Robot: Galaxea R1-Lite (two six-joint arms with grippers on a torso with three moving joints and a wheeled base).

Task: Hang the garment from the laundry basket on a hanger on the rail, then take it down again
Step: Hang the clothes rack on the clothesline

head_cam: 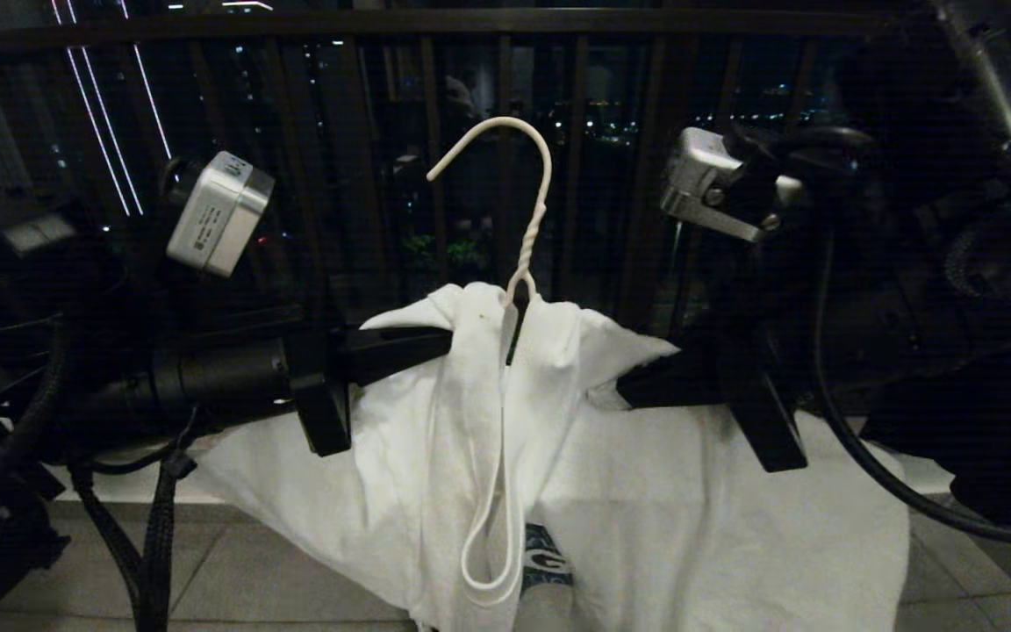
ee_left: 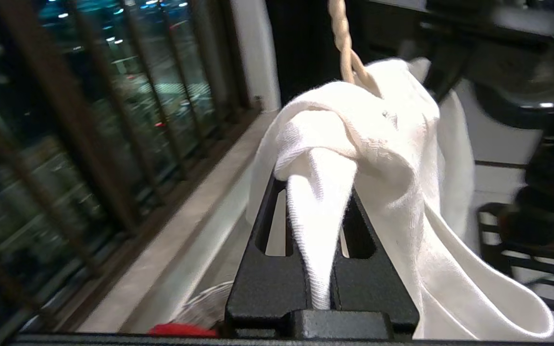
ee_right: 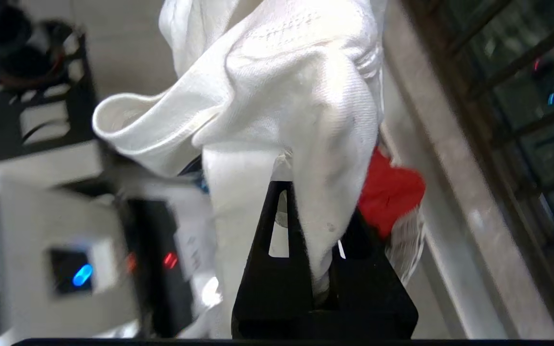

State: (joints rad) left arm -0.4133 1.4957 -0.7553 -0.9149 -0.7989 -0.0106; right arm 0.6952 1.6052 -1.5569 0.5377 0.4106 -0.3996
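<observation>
The white garment [head_cam: 462, 421] hangs bunched around the neck of the thin white wire hanger [head_cam: 530, 230], whose hook points up free in the air. A strip of its blue logo [head_cam: 548, 555] shows low down. My left gripper [head_cam: 440, 344] reaches in from the left and is shut on a fold of the garment [ee_left: 320, 226] near the collar. My right gripper [head_cam: 627, 389] comes from the right, shut on another fold [ee_right: 320, 211]. Below them, a bit of the woven laundry basket [ee_right: 409, 245] shows. The rail is out of view.
The dark barred balcony railing [head_cam: 505, 79] stands close behind the hanger, with a pale stone ledge [ee_left: 195, 216] at its foot. A red cloth [ee_right: 392, 192] lies in the basket. The robot's base [ee_right: 41, 240] and tiled floor [head_cam: 277, 570] lie below.
</observation>
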